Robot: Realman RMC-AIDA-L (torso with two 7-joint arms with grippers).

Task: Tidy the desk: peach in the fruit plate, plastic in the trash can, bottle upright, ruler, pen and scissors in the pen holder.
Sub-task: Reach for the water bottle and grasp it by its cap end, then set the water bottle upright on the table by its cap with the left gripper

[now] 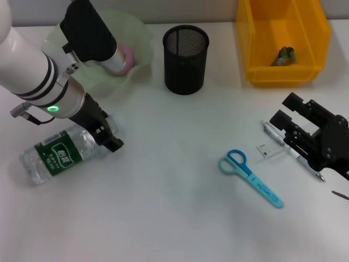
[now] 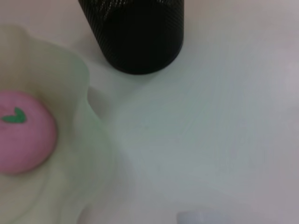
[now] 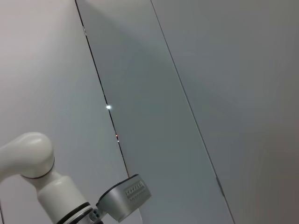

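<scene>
The clear bottle (image 1: 57, 154) with a green label lies on its side at the left. My left gripper (image 1: 106, 134) is low at its neck end. The pink peach (image 1: 129, 57) (image 2: 21, 133) rests in the pale green fruit plate (image 1: 139, 33) (image 2: 70, 84). The black mesh pen holder (image 1: 186, 59) (image 2: 138, 35) stands behind the middle. Blue scissors (image 1: 251, 176), a small clear ruler (image 1: 270, 149) and a pen (image 1: 297, 155) lie at the right. My right gripper (image 1: 285, 109) hovers part open well above the pen. A crumpled plastic piece (image 1: 286, 54) sits in the yellow trash can (image 1: 256, 43).
A broad stretch of white desk lies between the bottle and the scissors. The right wrist view shows only a grey wall panel and part of a white arm (image 3: 32, 172).
</scene>
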